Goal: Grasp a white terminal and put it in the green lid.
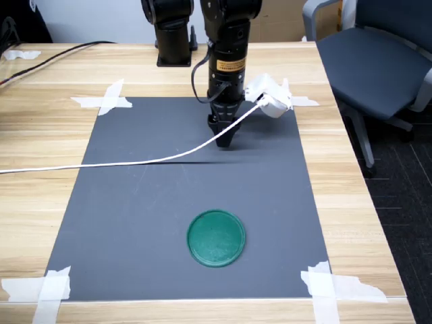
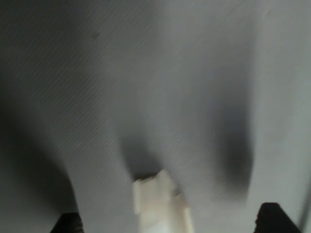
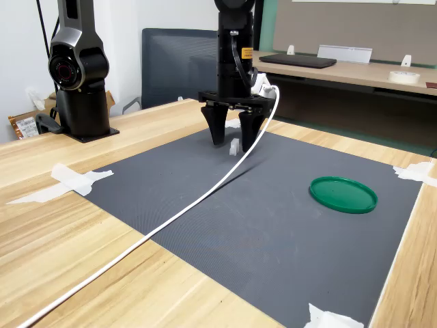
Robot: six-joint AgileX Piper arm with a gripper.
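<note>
The white terminal [image 3: 234, 145] stands on the black mat [image 3: 273, 225], between the fingers of my gripper [image 3: 232, 141]. The fingers hang open on either side of it, close above the mat. In the wrist view the terminal [image 2: 159, 201] shows blurred and pale between the two dark fingertips [image 2: 68, 223], with my gripper [image 2: 170, 224] open around it. In the first exterior view my gripper [image 1: 225, 138] is seen side-on and hides the terminal. The green lid [image 1: 216, 237] lies flat and empty on the mat nearer the front edge, well apart from the gripper; it sits at the second exterior view's right [image 3: 343, 194].
A white cable [image 1: 135, 162] runs from the white camera housing [image 1: 270, 96] on the wrist across the mat toward the first exterior view's left. White tape strips [image 1: 108, 100] hold the mat's corners. My arm's black base [image 3: 75, 75] stands behind, and an office chair [image 1: 378, 61] is beside the table.
</note>
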